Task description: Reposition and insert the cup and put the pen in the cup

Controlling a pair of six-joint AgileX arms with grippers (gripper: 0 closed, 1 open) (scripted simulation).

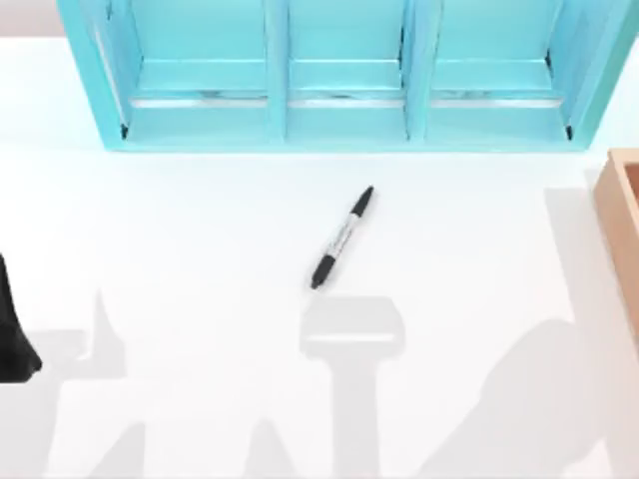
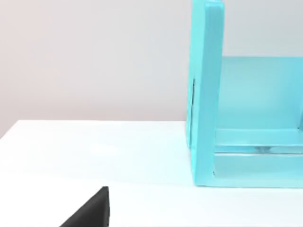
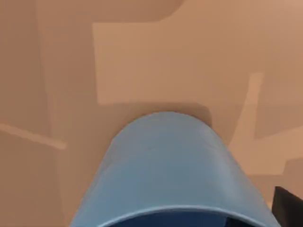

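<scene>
We take the turquoise shelf unit [image 1: 344, 75] as our landmark: it stands along the far edge of the white worktop [image 1: 180, 249], with three open bays facing us, and it is rigid and heavy enough that we treat it as fixed. A tan wooden box [image 1: 621, 200] sits at the worktop's right edge, in front of the shelf unit's right end, and our right wrist view looks into tan brown walls of the same kind. The cup [image 3: 170, 165] shows there close to the camera, blue, with its rim toward us and a tan surface beyond it; we judge it light, stiff and smooth-sided, so it may slip, and best held across its wall near the rim. We cannot tell whether our right gripper holds it. Our left gripper [image 2: 90, 210] shows as a dark corner, with the shelf unit's left end panel ahead of it, and its state cannot be read either. The pen [image 1: 342, 238] lies flat on the worktop in front of the shelf unit's middle bay, slanted, well clear of everything. We judge it light, rigid and prone to roll, best pinched across the labelled barrel at its middle. Nothing blocks it; the box walls crowd the cup.
</scene>
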